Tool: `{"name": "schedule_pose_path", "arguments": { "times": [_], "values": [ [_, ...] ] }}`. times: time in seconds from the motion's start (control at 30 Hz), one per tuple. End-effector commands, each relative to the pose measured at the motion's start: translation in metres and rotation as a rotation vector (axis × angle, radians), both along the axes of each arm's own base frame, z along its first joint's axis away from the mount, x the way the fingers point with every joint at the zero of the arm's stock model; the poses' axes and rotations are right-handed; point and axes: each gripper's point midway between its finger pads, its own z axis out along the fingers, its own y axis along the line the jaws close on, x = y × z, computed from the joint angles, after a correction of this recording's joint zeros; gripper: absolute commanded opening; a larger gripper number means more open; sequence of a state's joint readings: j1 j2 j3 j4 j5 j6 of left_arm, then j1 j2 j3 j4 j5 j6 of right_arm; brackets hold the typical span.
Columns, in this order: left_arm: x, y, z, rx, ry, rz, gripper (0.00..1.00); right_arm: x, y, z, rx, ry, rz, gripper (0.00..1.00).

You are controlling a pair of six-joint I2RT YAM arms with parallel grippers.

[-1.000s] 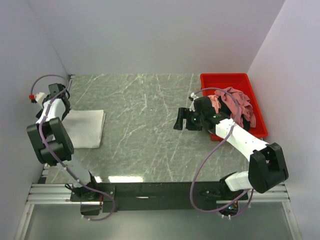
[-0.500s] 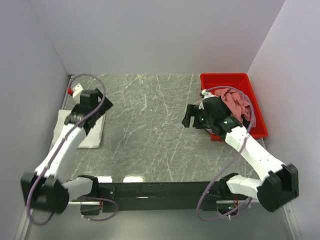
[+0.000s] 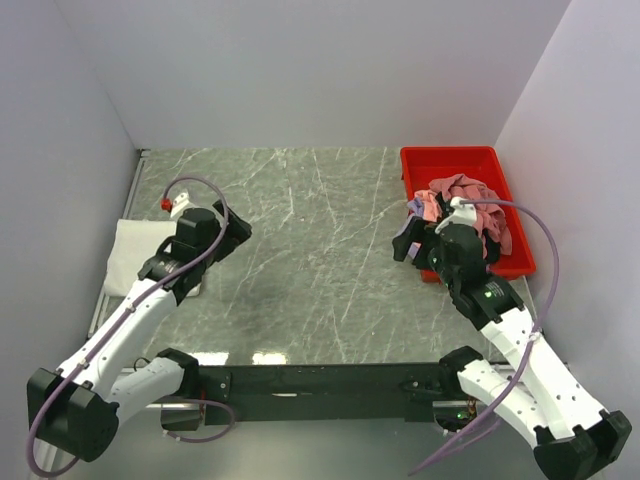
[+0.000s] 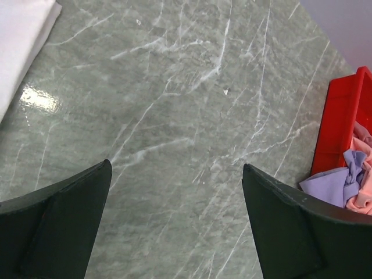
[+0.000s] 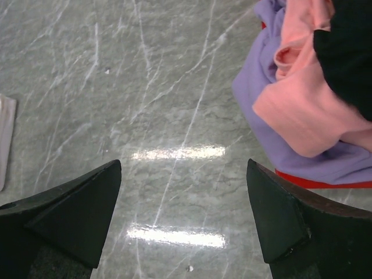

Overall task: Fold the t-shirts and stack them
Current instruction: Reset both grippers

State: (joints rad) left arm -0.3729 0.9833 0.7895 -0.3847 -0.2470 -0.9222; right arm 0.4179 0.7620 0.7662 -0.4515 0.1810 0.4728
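Note:
A folded white t-shirt (image 3: 135, 255) lies at the table's left edge, its corner also in the left wrist view (image 4: 20, 40). Crumpled pink t-shirts (image 3: 470, 205) and a lavender one (image 3: 415, 212) fill the red bin (image 3: 450, 162). In the right wrist view the lavender t-shirt (image 5: 302, 145) and a pink t-shirt (image 5: 302, 99) hang over the bin's edge. My left gripper (image 3: 238, 232) is open and empty over bare table, right of the white shirt. My right gripper (image 3: 408, 245) is open and empty beside the bin's left edge, near the lavender cloth.
The red bin stands at the back right, and shows in the left wrist view (image 4: 340, 133). Grey walls close the table on three sides. The marble tabletop (image 3: 310, 250) lies between the two grippers.
My left arm has swung from the white shirt toward the table's middle. My right arm has drawn back toward the bin, its gripper now beside the hanging cloth.

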Motion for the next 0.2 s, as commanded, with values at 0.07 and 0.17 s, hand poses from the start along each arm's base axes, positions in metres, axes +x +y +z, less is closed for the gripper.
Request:
{"name": "schedule_pose_path", "arguments": {
  "times": [0.07,0.17],
  "values": [
    [0.001,0.007,0.022,-0.011,-0.068,0.047,0.99,0.003,-0.014,0.007,0.014,-0.048,-0.087,0.95],
    [-0.003,0.013,0.02,-0.008,-0.064,0.07,1.0,0.004,-0.007,0.012,0.028,-0.064,-0.053,0.96]
  ]
}}
